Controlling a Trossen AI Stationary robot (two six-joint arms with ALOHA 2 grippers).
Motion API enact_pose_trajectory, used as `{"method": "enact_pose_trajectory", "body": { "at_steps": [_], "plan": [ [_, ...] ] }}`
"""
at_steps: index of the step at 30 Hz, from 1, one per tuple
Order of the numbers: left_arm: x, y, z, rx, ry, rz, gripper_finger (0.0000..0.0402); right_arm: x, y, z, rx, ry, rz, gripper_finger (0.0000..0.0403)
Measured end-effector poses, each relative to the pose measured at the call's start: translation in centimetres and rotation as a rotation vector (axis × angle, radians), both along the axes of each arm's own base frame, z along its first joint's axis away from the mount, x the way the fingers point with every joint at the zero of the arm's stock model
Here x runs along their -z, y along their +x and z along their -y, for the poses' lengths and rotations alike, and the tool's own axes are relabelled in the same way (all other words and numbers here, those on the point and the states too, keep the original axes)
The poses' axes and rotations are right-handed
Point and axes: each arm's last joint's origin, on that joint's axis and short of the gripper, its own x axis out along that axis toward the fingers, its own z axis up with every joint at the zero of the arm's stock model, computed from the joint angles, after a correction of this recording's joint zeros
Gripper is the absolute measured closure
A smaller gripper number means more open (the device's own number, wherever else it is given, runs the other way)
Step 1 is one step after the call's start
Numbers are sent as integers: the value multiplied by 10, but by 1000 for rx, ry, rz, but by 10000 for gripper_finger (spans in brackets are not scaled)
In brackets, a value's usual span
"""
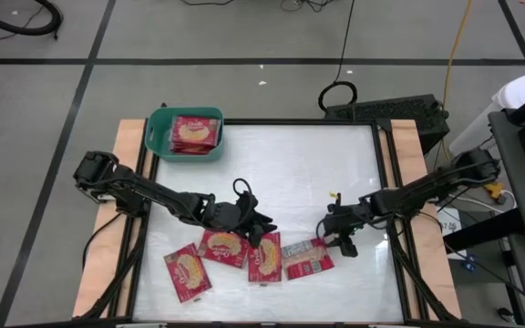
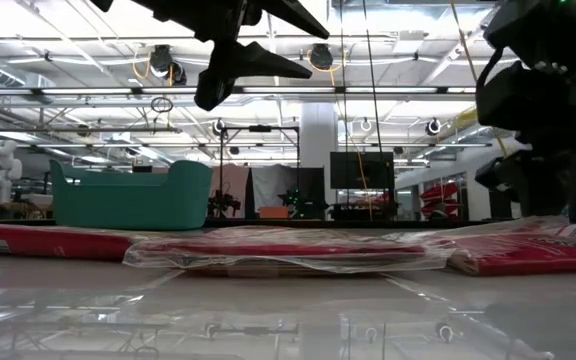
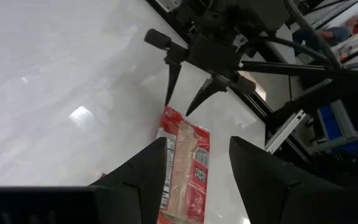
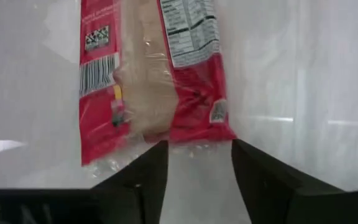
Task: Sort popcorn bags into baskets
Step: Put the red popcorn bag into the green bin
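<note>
Four red popcorn bags lie flat in a row near the table's near edge: (image 1: 188,271), (image 1: 225,248), (image 1: 264,257), and one label side up (image 1: 306,259). More bags (image 1: 194,133) lie in the teal basket (image 1: 158,137) at the far left corner. My left gripper (image 1: 264,221) hovers open above the row, well off the table (image 2: 253,60), looking along the label-up bag (image 3: 185,165). My right gripper (image 1: 335,239) is open and low at that bag's right end (image 4: 160,134). Its fingers (image 3: 169,93) stand side by side just off the clear sealed edge, without touching it as far as I can see.
The white table top (image 1: 299,173) lies bare between the basket and the row of bags. Wooden side rails (image 1: 130,137) run along both sides of the table. The basket (image 2: 128,195) stands far back on the left. Cables and equipment lie beyond the far and right edges.
</note>
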Motion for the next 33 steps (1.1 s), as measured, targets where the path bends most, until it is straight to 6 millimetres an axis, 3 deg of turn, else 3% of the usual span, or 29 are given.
{"method": "enact_pose_trajectory", "body": {
  "at_steps": [5, 9, 13, 16, 18, 20, 33],
  "plan": [
    [1, -1, 1, 3, 2, -6, 224, 6, 12, -5, -26, -18, 87, 216],
    [2, -1, 1, 3, 8, -25, 224, 15, 17, -6, -17, -17, 64, 229],
    [3, -2, 0, -5, 17, -34, 224, 24, 21, -7, 17, -10, 36, 273],
    [4, -2, -1, -7, 23, -49, 224, 26, 25, -7, 69, 4, 51, 329],
    [5, -2, -1, -7, 23, -52, 224, 24, 28, -7, 87, 30, 77, 374],
    [5, -2, -1, -9, 20, -52, 224, 22, 29, -7, 100, 47, 98, 394],
    [8, -4, -3, -16, 99, -91, 222, -8, 34, 7, 238, 170, 237, 402]
  ]
}}
